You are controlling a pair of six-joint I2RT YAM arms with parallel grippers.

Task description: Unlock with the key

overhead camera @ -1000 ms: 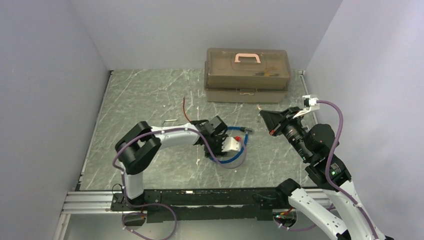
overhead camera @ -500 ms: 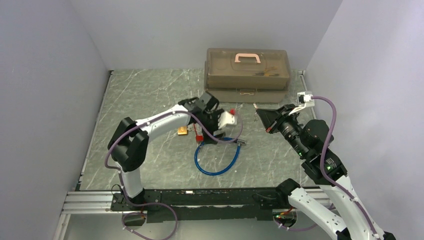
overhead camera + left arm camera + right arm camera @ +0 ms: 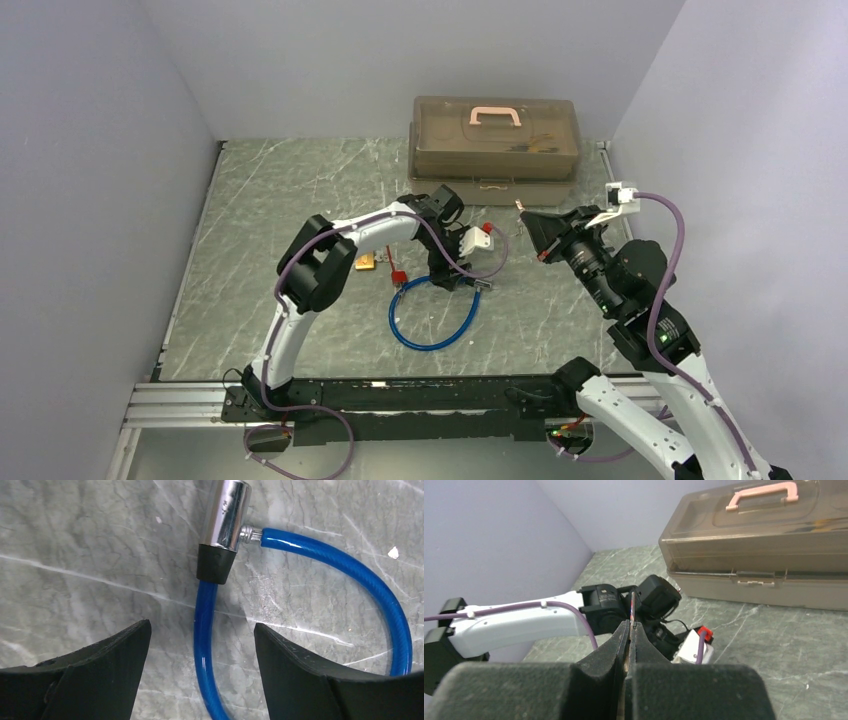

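A blue cable lock (image 3: 432, 322) lies in a loop on the marble table. Its chrome barrel (image 3: 227, 515) with a black collar shows at the top of the left wrist view. My left gripper (image 3: 201, 630) hovers open just above the cable (image 3: 350, 575), a finger on each side of the blue strand and touching nothing. From above, the left gripper (image 3: 450, 278) sits at the loop's far edge, beside the barrel (image 3: 483, 285). My right gripper (image 3: 630, 625) is raised to the right and shut on the thin key (image 3: 632, 605), whose blade sticks out past the fingertips toward the left arm.
A brown translucent toolbox (image 3: 494, 150) with a pink handle stands against the back wall. A small brass padlock (image 3: 365, 263) and a red piece (image 3: 397, 276) lie left of the cable. Grey walls close in both sides.
My left gripper has let go of the cable and opened. It swung toward the back, then came down over the strand by the barrel. The cable now lies farther left. The right gripper barely shifted.
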